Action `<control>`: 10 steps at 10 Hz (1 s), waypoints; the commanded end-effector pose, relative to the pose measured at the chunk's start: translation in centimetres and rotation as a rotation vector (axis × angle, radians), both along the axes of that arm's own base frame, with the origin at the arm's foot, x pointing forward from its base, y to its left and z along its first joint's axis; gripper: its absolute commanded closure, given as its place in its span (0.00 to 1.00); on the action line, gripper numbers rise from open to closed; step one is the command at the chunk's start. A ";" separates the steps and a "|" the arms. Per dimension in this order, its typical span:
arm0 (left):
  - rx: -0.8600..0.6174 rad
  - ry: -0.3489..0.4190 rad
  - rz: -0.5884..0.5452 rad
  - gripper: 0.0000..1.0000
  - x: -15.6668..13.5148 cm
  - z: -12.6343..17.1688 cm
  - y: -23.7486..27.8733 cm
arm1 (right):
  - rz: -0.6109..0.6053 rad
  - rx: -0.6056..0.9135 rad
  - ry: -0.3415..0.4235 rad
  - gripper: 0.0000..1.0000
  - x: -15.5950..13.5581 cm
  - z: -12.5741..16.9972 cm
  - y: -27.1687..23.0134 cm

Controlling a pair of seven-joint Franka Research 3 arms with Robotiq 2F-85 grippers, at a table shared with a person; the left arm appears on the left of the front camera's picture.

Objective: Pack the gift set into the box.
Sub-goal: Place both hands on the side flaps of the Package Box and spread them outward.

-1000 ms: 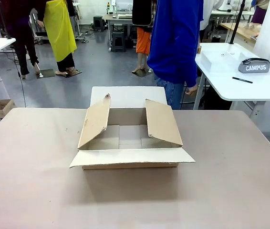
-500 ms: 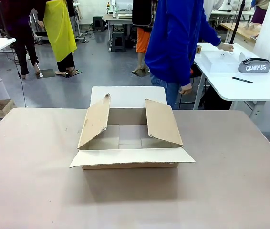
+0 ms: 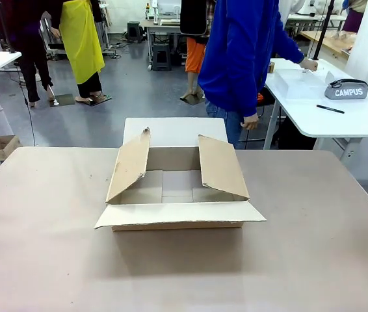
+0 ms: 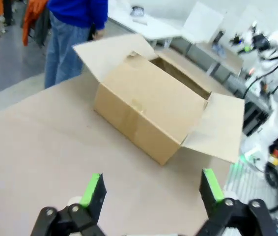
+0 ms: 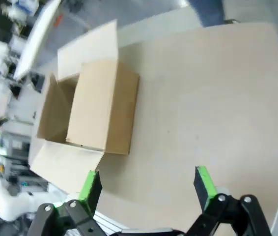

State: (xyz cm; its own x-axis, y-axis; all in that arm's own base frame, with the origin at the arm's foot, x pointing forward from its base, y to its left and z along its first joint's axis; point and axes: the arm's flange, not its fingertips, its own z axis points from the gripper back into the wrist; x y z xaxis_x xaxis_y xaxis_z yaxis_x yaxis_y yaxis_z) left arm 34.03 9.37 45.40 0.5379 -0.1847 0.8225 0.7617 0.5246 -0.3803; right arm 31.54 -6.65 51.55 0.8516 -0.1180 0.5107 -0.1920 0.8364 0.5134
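Left gripper [image 4: 151, 184] and right gripper [image 5: 146, 183] are hovering, jaws spread, empty. The box [image 3: 177, 185] is sitting mid-table, flaps open: likely light, stiff cardboard, best gripped by a wall, not a flap. Beyond, a person's hand [image 3: 310, 64] is resting at a pale tray [image 3: 296, 84], possibly the gift set.

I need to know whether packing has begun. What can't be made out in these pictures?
Front view: the floor edges of the box, under its inward-leaning side flaps.
Left wrist view: most of the box's inside, under its near side flap; motion-blurred.
Front view: the pale item on the side table near the person's hand, too small to identify.
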 end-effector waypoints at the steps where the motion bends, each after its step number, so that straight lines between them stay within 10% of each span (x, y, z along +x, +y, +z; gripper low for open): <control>1: 0.159 0.091 -0.031 0.00 -0.4 3.7 -10.9 | 0.170 -0.126 -0.098 0.00 1.3 -0.5 11.1; 5: 0.368 0.244 -0.153 0.00 0.4 2.4 -25.0 | 0.653 -0.145 -0.551 0.00 2.0 -4.2 22.1; 7: 0.343 0.298 -0.140 0.00 0.1 2.1 -25.6 | 0.726 -0.028 -0.583 0.00 3.7 -6.4 23.1; 8: 0.352 0.242 -0.160 0.00 -1.1 1.9 -27.0 | 0.704 -0.049 -0.472 0.00 4.4 -7.4 22.2; 10: 0.352 0.242 -0.160 0.00 -1.1 1.9 -27.0 | 0.652 -0.214 -0.530 0.00 1.9 -2.2 24.3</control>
State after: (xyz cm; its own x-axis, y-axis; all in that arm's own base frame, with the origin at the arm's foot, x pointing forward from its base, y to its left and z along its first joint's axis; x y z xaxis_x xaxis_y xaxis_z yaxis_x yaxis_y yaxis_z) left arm 33.17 -17.82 47.21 0.6569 -0.5277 0.5386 0.7497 0.5335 -0.3917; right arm 34.29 16.94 47.51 0.3551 0.4321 0.8290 -0.8536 0.5114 0.0991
